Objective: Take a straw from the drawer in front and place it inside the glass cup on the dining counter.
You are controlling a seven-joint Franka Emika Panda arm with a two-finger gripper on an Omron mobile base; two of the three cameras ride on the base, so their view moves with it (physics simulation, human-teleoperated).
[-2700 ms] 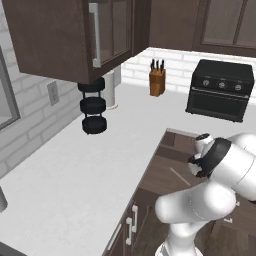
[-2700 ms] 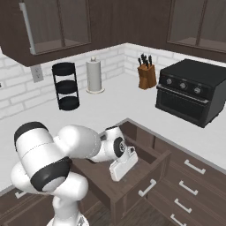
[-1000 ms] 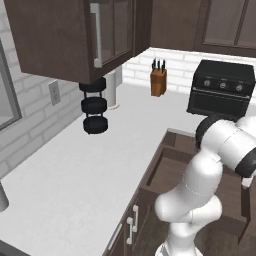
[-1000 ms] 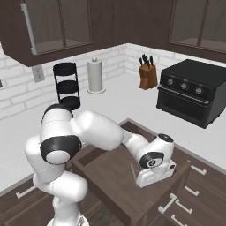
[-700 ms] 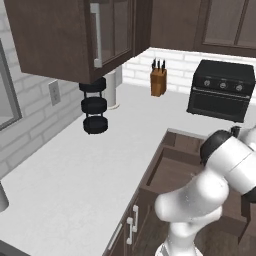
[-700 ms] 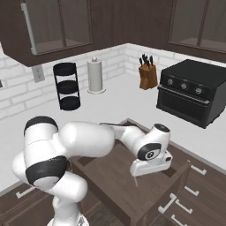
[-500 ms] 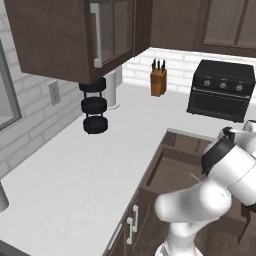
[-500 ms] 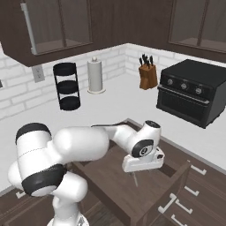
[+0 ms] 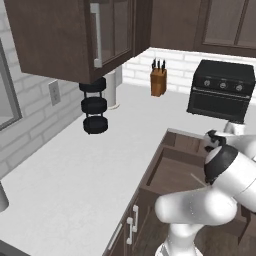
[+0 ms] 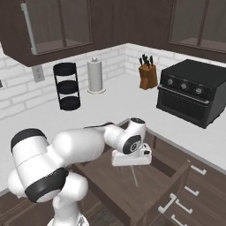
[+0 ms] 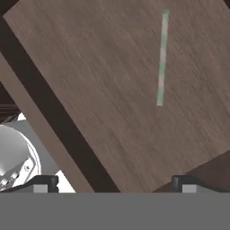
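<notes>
The gripper (image 11: 115,182) hangs over the open drawer (image 10: 174,181), its jaws spread wide and holding nothing. In the hand view the straw (image 11: 162,58) lies flat on the drawer floor, ahead of the fingertips (image 11: 45,181) and nearer the right one, clear of both. In the right base view the straw (image 10: 133,175) lies just below the hand.

no readable text, labels or signs anywhere

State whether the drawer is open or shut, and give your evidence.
Open: the drawer is pulled out, its wooden floor exposed with the straw lying flat on it.
</notes>
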